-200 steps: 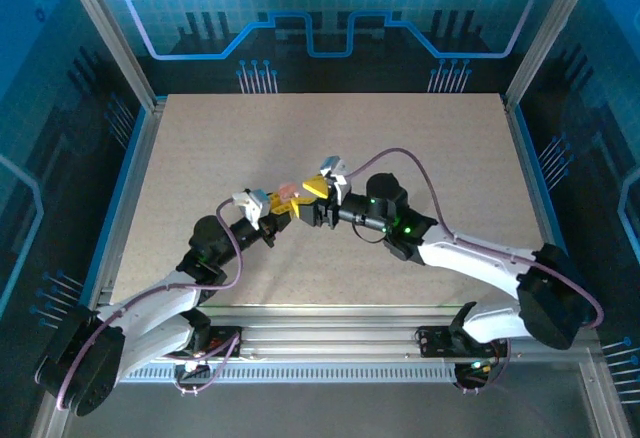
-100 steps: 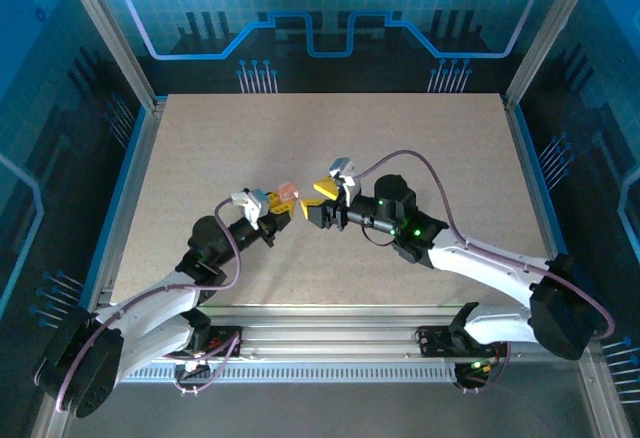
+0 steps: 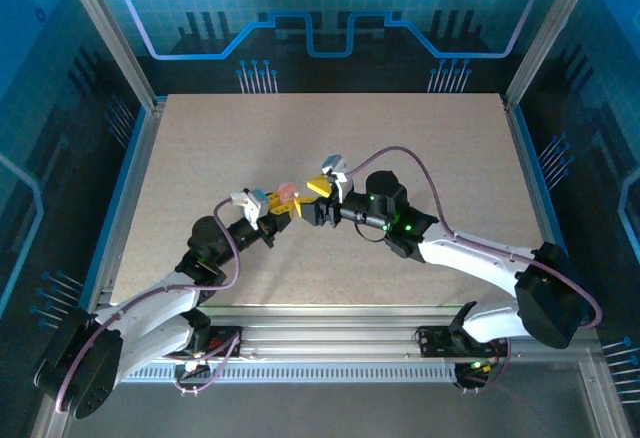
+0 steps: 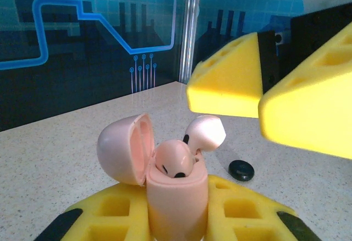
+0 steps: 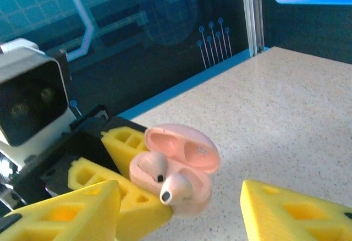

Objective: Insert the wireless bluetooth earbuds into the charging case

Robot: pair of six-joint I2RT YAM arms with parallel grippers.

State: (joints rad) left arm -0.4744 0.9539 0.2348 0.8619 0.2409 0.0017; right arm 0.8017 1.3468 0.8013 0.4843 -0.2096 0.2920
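Note:
My left gripper [image 4: 176,222] is shut on the pink charging case [image 4: 176,197], holding it upright above the table with its lid [image 4: 124,147] swung open. One whitish-pink earbud [image 4: 173,161] sits in its well. A second earbud [image 4: 204,132] pokes up at a tilt from the other well. In the right wrist view the case [image 5: 201,197] lies just ahead of my right gripper [image 5: 181,219]. That gripper is open, with its yellow fingers [image 5: 66,213] standing apart on either side and touching nothing. In the top view both grippers [image 3: 312,201] meet at the case [image 3: 287,194] at mid-table.
A small black round piece [image 4: 241,170] lies on the speckled tabletop [image 3: 420,138] just behind the case. A metal post [image 4: 191,29] and blue panels bound the table. The left wrist camera [image 5: 27,100] is close to the right gripper's left finger.
The right gripper drew back to the right half a second ago and has now come in again next to the case. The left gripper has stayed put with the case.

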